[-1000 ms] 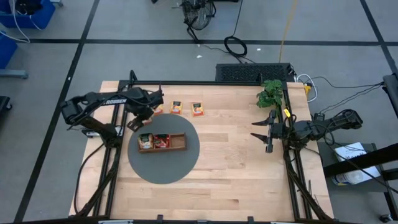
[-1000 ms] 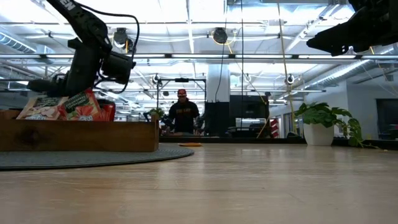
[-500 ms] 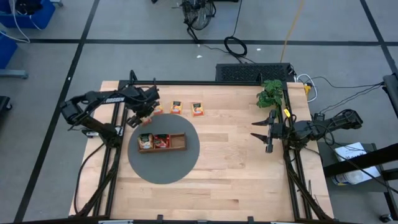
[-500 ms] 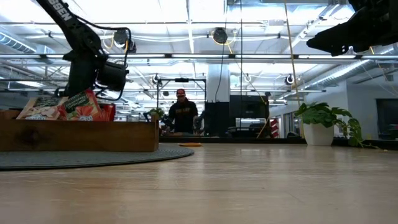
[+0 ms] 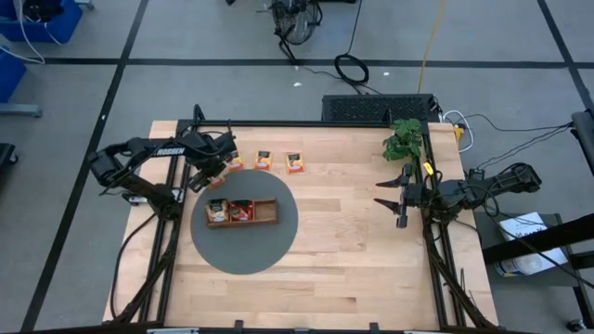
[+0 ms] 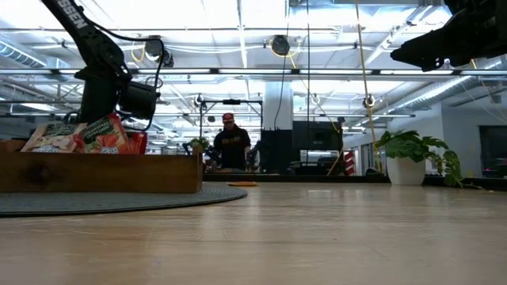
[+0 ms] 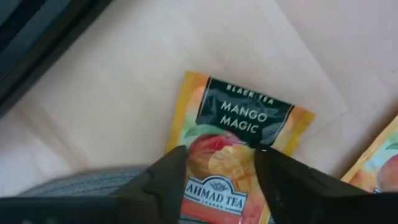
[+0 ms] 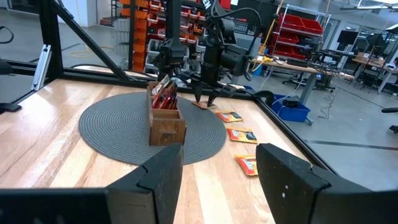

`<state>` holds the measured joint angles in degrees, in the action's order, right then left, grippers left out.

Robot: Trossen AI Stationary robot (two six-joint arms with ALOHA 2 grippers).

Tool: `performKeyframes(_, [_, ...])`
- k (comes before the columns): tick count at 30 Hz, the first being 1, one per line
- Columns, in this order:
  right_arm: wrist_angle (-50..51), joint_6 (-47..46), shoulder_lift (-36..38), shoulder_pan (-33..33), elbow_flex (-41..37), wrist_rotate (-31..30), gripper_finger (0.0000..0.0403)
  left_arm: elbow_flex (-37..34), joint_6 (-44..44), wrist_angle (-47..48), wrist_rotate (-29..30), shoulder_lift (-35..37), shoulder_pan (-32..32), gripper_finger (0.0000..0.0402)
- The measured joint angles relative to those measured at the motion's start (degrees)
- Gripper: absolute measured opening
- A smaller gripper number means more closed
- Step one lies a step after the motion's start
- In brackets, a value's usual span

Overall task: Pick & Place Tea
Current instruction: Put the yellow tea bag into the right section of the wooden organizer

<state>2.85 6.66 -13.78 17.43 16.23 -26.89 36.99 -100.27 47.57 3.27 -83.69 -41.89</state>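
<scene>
The left gripper (image 7: 214,171) hung over the far left part of the tabletop (image 5: 371,250), just behind the round grey mat (image 5: 269,250). Its fingers (image 7: 165,183) stood apart, straddling an orange-yellow mango tea packet (image 7: 239,134) that lay flat on the wood; whether they touched the packet could not be told. The edge of a second packet (image 7: 379,162) lay just beside it. From above, two more orange-yellow packets (image 5: 264,160) (image 5: 295,163) lay in a row along the far edge, to the right of the gripper.

On the mat stood the wooden tray (image 5: 243,212), with white-and-green packets (image 5: 217,208) in its left compartment and red packets (image 5: 241,210) in the middle one.

The right gripper (image 8: 217,165) waited at the right edge of the tabletop, near a potted plant (image 5: 405,139), its fingers open and holding nothing.

A person (image 6: 231,146) stood in the room beyond the table.
</scene>
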Motion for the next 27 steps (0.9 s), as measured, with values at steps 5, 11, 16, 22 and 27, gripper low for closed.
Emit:
performKeyframes(5, [0.0,0.0,0.0,0.0,0.0,0.0,0.0187,0.1,0.6,-0.6,0.5,-1.5,0.0,0.0109])
performKeyframes(11, [0.0,0.0,0.0,0.0,0.0,0.0,0.0187,0.2,-1.0,-1.2,1.3,-2.4,0.0,0.001])
performKeyframes(16, [0.0,0.0,0.0,0.0,0.0,0.0,0.0187,1.4,-4.0,-0.8,1.7,-2.0,0.2,0.0003])
performKeyframes(22, [0.0,0.0,0.0,0.0,0.0,0.0,0.0187,3.2,-9.4,-1.6,4.6,2.1,4.3,0.0002])
performKeyframes(27, [0.0,0.0,0.0,0.0,0.0,0.0,0.0187,3.3,-16.3,-1.0,12.5,8.9,8.8,0.0001])
